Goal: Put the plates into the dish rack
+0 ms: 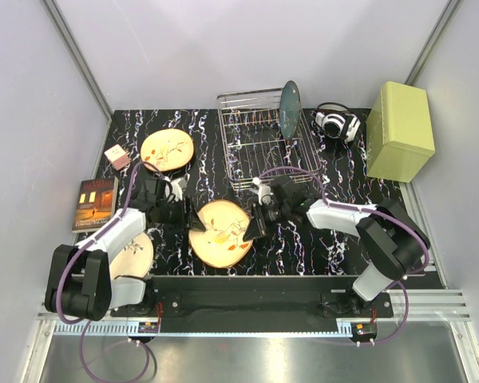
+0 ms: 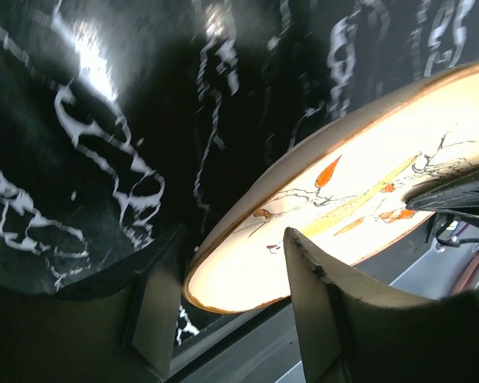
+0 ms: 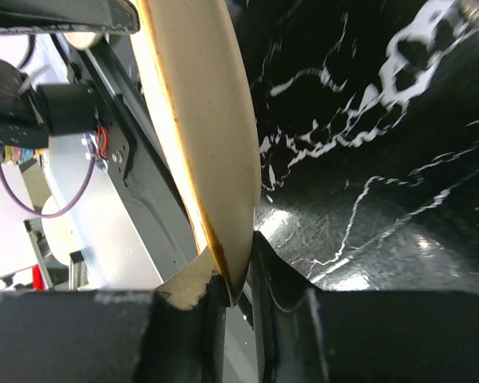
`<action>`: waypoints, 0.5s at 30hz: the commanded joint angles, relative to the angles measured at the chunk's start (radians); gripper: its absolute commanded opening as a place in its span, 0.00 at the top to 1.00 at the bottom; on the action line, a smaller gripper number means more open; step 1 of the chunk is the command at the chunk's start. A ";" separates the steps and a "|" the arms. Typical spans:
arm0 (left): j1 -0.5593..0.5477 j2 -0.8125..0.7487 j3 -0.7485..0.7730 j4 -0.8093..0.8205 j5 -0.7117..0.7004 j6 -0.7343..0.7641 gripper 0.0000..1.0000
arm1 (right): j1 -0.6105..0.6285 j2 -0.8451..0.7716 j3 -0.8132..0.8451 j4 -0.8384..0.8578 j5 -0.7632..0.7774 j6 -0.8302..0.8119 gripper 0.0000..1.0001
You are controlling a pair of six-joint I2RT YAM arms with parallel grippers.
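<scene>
- Clamped by right gripper: tan plate, by its rim, at middle of table, near edge.
- Slack around opposite rim: left gripper, jaws apart.
- Beyond, toward far edge, nearer right arm: dish rack.

Teal plate upright in rack, tan plates outside.
</scene>
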 commanded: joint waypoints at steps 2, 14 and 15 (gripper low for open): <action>0.000 0.026 0.056 0.094 0.068 0.013 0.50 | -0.026 -0.063 0.077 0.054 -0.074 -0.038 1.00; 0.002 0.105 0.041 0.122 0.278 0.123 1.00 | -0.050 -0.072 0.003 0.136 -0.099 -0.029 1.00; 0.002 0.100 0.018 0.124 0.304 0.151 1.00 | -0.053 -0.077 -0.009 0.148 -0.102 -0.029 1.00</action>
